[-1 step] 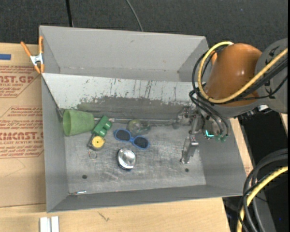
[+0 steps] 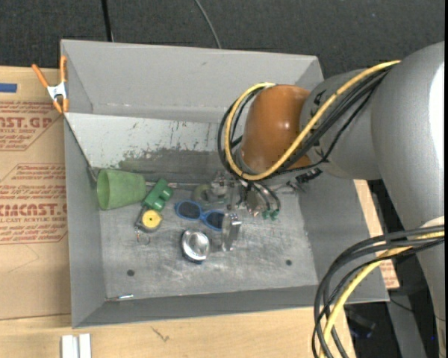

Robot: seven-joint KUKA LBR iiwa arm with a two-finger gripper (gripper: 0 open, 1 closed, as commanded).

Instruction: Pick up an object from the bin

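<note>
Blue plastic spectacles [image 2: 196, 214], a toy pair with 2 oval loops, lie flat on the bin floor near its middle. My gripper [image 2: 231, 231] hangs low at their 3 o'clock end, touching them or just beside them; I cannot tell which. Whether my gripper is released or clenched I cannot tell either.

I judge the spectacles to be light, stiff and thin. Their smooth plastic may skate over the metal floor if pushed from 1 side only. The best hold, I think, is across the narrow bridge between the 2 loops, or failing that across 1 rim. Closing from 12 and 6 o'clock together should stop the flat frame sliding away. Because they lie so low, I would have to come right down to the floor to get under their edge.

Close at 8 o'clock from my gripper sits a round silver metal cap [image 2: 195, 245], near enough to be nudged. It looks harder and heavier, and its curved wall looks slippery. Farther out at 9 o'clock lies a small yellow wheel-like piece [image 2: 149, 220]. At 10 o'clock is a green block [image 2: 158, 193], and beyond it a pale green cup [image 2: 120, 189] on its side. The back wall of the grey bin [image 2: 172, 73] stands well apart at 12 o'clock.
</note>
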